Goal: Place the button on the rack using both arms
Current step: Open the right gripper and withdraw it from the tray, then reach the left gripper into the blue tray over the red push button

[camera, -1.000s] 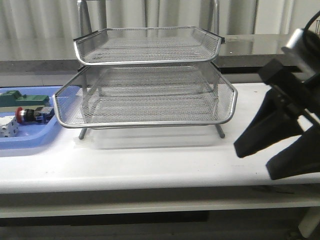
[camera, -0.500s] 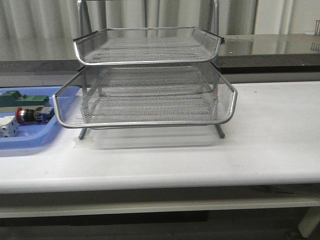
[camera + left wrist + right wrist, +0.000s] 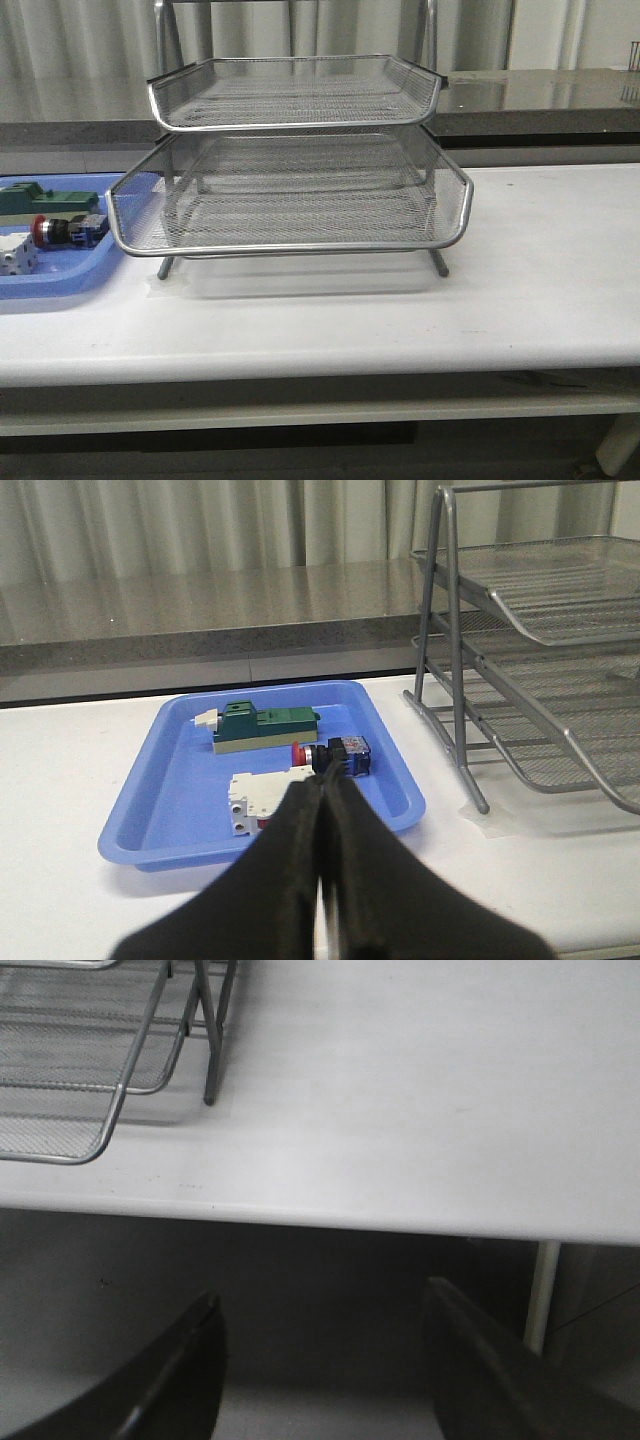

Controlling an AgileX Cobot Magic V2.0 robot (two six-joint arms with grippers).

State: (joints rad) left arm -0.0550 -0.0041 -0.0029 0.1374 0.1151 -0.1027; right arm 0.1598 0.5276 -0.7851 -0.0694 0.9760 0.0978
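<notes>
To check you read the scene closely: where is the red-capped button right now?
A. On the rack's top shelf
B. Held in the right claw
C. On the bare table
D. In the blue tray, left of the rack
D: the button lies in the blue tray, left of the rack, beside a green block.

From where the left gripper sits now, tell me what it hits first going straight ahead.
Probably something behind the table, past the shallow blue plastic tray: the shut left gripper points level, well above the button and the white block just beside it. Depth is unclear.
</notes>
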